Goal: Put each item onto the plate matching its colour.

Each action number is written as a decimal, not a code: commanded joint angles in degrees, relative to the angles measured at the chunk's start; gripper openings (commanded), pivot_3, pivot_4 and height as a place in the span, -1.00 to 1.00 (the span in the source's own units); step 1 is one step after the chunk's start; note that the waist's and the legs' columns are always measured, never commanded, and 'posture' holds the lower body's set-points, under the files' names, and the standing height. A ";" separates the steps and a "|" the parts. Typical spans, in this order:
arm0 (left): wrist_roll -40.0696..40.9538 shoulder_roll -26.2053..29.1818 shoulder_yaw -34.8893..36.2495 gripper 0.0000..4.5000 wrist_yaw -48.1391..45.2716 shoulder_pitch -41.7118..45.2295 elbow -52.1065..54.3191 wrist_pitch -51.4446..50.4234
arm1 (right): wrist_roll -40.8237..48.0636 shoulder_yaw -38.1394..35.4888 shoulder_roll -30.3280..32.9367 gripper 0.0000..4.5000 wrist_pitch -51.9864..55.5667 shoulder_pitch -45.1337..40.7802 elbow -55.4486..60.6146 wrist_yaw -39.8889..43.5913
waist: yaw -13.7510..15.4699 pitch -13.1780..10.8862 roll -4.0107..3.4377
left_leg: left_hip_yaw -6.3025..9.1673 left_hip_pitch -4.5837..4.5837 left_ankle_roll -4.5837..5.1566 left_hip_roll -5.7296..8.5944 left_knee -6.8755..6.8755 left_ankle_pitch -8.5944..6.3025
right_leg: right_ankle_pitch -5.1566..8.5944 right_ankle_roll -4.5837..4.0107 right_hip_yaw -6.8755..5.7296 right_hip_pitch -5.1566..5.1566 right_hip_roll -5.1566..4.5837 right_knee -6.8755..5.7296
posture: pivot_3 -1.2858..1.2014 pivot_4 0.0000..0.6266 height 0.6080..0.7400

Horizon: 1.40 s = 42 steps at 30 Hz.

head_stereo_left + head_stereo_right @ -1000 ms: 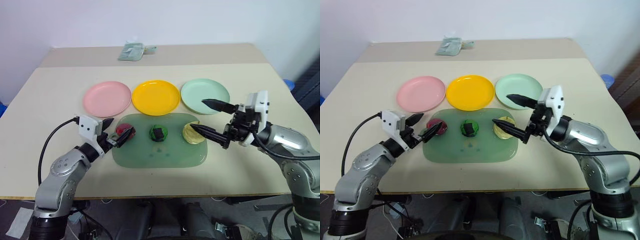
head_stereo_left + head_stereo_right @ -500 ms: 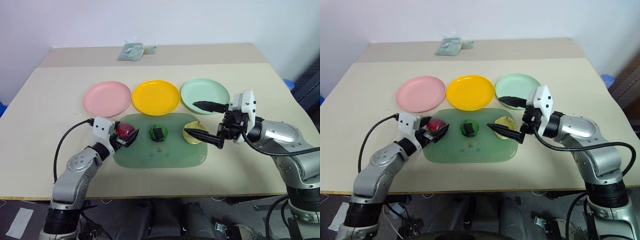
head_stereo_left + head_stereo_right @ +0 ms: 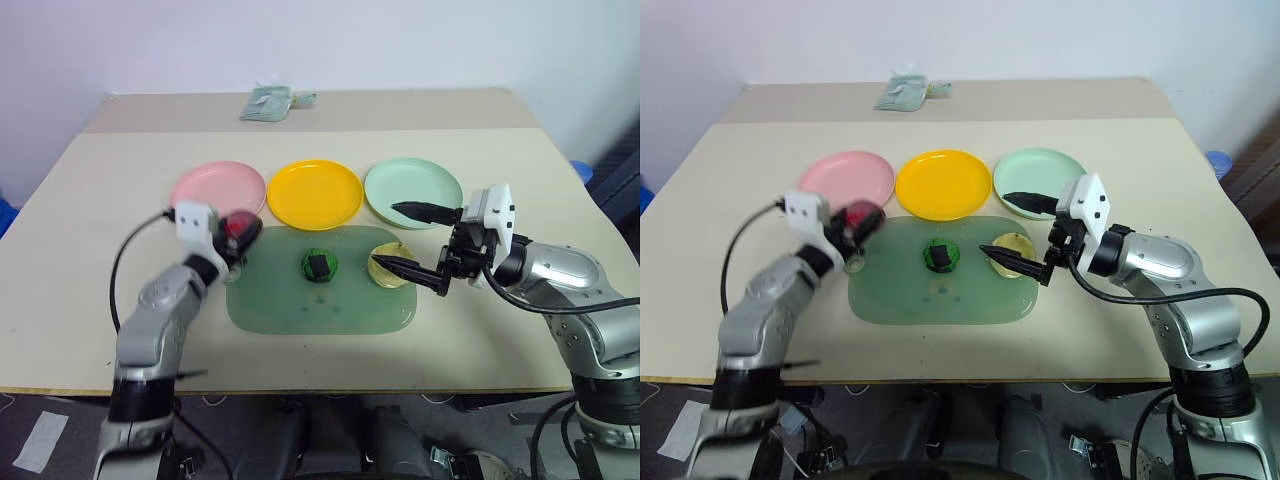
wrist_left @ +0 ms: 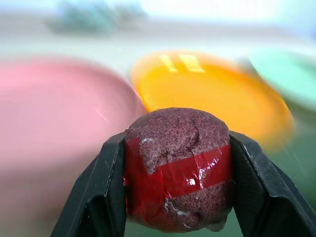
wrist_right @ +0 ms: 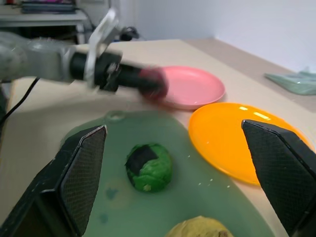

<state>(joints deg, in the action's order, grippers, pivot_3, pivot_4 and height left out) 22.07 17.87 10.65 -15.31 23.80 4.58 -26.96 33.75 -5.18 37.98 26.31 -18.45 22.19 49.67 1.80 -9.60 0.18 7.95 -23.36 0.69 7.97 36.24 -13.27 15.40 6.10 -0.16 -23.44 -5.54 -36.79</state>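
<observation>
Red ball [image 4: 177, 168] sits clamped between my left claw's [image 3: 237, 232] two fingers, lifted off the green mat [image 3: 320, 300] by the near edge of the pink plate [image 3: 205, 185]. I should carry it over the plate's middle, lower it level, then let go gently so it won't roll. My right claw [image 3: 415, 240] gapes wide, empty, over the yellow ball [image 3: 385, 267].

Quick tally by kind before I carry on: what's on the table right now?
Balls: 3 – red ball, green ball, yellow ball
Plates: 3 – pink plate, yellow plate, green plate
Mat: 1
Cloth bundle: 1
Total: 8
</observation>
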 commanded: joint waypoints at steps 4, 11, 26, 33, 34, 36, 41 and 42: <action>-6.81 -2.54 2.32 -0.04 10.40 13.78 -19.58 7.91 | -3.65 0.18 -3.27 1.00 -4.55 -3.35 -2.97 -3.22 | 0.50 -0.01 0.06 | -0.01 0.00 -0.24 0.07 0.00 0.15 | 0.00 0.00 0.01 -0.06 -0.03 -0.18 | 0.03 -0.52 1.00; -10.29 -5.85 3.07 0.79 16.57 23.41 -38.79 17.47 | -6.65 1.07 -5.19 1.00 -7.64 -4.98 -6.95 -3.76 | 0.32 -0.09 0.29 | -0.01 -0.04 -0.31 0.14 0.12 0.20 | -0.03 0.06 0.01 -0.08 -0.06 -0.26 | 0.03 -0.52 1.00; 3.38 1.55 -0.94 0.97 -18.00 1.17 -7.10 15.82 | -7.91 2.26 -5.62 1.00 -6.60 -2.98 -3.54 -5.81 | -1.14 -0.08 0.27 | -0.01 -0.04 -0.34 0.12 0.04 0.21 | -0.03 0.04 0.07 -0.15 -0.05 -0.31 | 0.03 -0.52 1.00; 7.92 12.29 -3.31 0.97 -36.13 -7.03 0.16 12.89 | -8.59 5.75 -7.23 1.00 -4.22 -4.34 -2.45 -7.43 | -1.12 -0.08 0.20 | -0.01 -0.01 -0.09 0.07 -0.03 0.07 | -0.03 0.00 0.09 -0.18 -0.04 -0.31 | 0.03 -0.52 1.00; 8.70 12.89 -3.63 0.97 -37.70 -7.38 0.70 12.17 | -8.63 6.00 -7.27 1.00 -3.98 -4.18 -2.32 -7.42 | -0.97 -0.08 0.19 | 0.00 -0.01 -0.09 0.07 -0.02 0.06 | -0.03 0.00 0.09 -0.17 -0.03 -0.31 | 0.03 -0.52 1.00; 10.24 14.24 -4.10 0.97 -41.10 -8.67 2.26 10.80 | -8.39 6.31 -7.06 1.00 -3.32 -3.89 -1.86 -7.16 | -0.93 -0.09 0.21 | 0.00 -0.02 -0.06 0.08 -0.01 0.05 | -0.03 0.00 0.09 -0.16 -0.04 -0.29 | 0.03 -0.52 1.00; 12.24 18.11 -3.29 0.97 -48.35 -13.62 5.23 10.75 | -7.56 7.56 -6.33 1.00 -1.16 -4.16 -0.03 -5.67 | -1.40 -0.11 0.15 | 0.00 -0.01 -0.05 0.06 -0.10 0.04 | -0.02 -0.02 0.10 -0.22 -0.03 -0.29 | 0.03 -0.52 1.00; 12.97 18.93 -2.61 0.97 -49.49 -14.61 5.59 10.56 | -7.78 8.27 -6.47 1.00 -0.58 -4.68 0.35 -5.56 | -1.47 -0.11 0.14 | 0.00 -0.01 -0.05 0.05 -0.13 0.04 | -0.02 -0.03 0.12 -0.24 -0.03 -0.29 | 0.03 -0.52 1.00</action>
<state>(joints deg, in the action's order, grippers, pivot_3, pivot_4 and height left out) 33.31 35.58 6.19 -62.62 9.78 7.84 -16.67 25.15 2.44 31.34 25.38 -21.55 19.43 43.60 0.32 -9.71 0.32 7.95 -23.37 0.63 8.02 36.09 -13.23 15.38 6.06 -0.04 -23.69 -5.56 -37.08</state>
